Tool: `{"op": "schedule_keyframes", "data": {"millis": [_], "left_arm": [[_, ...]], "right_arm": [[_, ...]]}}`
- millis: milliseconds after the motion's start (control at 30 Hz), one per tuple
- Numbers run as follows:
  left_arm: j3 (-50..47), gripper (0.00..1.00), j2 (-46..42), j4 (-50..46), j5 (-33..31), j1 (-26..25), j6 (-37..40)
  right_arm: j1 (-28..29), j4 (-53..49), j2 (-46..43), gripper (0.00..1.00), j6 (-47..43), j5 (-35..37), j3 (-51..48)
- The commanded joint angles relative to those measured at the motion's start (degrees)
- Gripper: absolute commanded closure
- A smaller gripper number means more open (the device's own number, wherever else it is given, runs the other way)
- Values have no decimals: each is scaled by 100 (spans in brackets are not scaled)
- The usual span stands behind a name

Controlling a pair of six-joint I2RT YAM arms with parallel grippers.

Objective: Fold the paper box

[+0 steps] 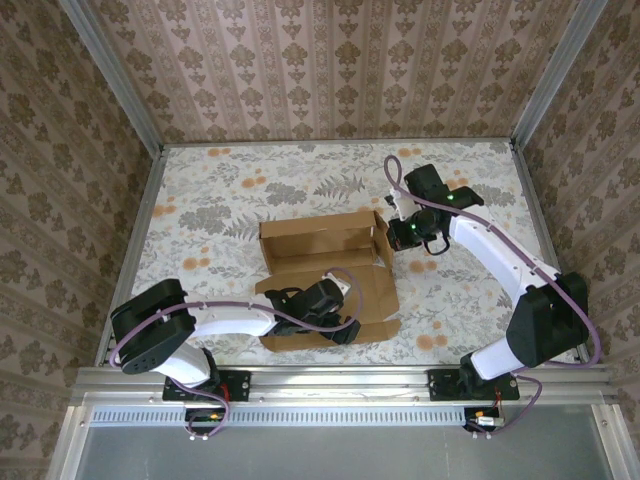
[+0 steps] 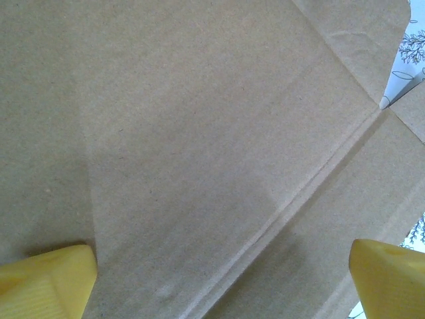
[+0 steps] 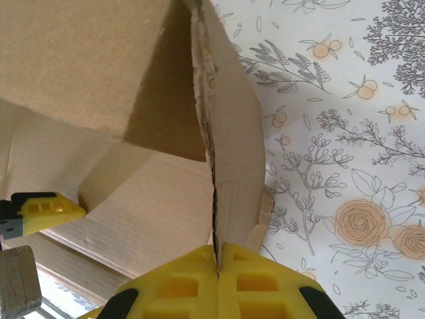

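The paper box [image 1: 320, 245], plain brown cardboard, lies half-formed in the middle of the table with its back wall and right side wall raised. My left gripper [image 1: 340, 305] rests low over the box's flat front panel [image 2: 199, 133]; it is open, its yellow fingertips [image 2: 46, 279] spread wide on either side of a crease line. My right gripper [image 1: 393, 236] is at the box's right side. It is shut on the top edge of the upright side wall [image 3: 229, 133], which runs straight out from between the closed yellow pads [image 3: 172, 286].
A floral cloth covers the table [image 1: 250, 185], with bare cloth behind and to both sides of the box. Patterned walls and metal rails [image 1: 135, 245] close in the workspace. The left gripper's yellow finger [image 3: 46, 211] shows inside the box in the right wrist view.
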Motion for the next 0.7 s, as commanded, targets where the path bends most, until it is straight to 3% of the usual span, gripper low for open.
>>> {"op": "schedule_keyframes", "data": {"millis": [0,400,667], "left_arm": [[6,2,14,-209,38,68,-99],[-1,3,60,-93,50,77,-350],[-25,4,67,-44,61,86,-549]], "right_arm": [[31,-172,-104,100,38,84,-56],[500,-27,-182,100,383,-113,43],[913,550,-127,100,913,262,-213]]}}
